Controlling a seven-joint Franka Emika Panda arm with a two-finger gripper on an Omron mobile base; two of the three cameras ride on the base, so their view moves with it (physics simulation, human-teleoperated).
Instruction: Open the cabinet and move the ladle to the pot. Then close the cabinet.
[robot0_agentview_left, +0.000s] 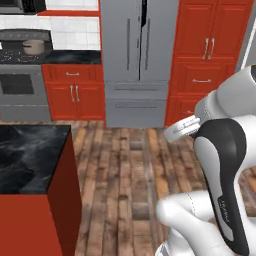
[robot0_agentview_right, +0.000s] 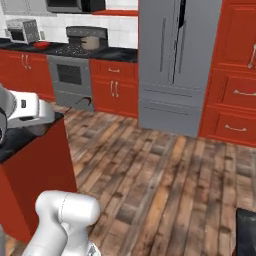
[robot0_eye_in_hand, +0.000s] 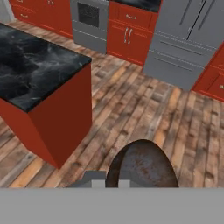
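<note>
Floorboards of worn, mottled wood lay nearest, my pincer clenched on nothing above them. At ten o'clock stood the island (robot0_eye_in_hand: 65, 109), its glossy black marbled worktop (robot0_eye_in_hand: 30, 65) on red sides. Far off at eleven o'clock, the round tan pot (robot0_agentview_left: 34, 47) sat on the stove (robot0_agentview_left: 22, 55). I judged the task barely begun: next I needed to find the cabinet.

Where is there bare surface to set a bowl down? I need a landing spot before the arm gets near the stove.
The black marble top of the red island lies bare across what shows, bordered by plank floor. The dark counter strip between the grey stove and the grey fridge looks free. The stovetop is crowded: the small tan pot sits there.
</note>
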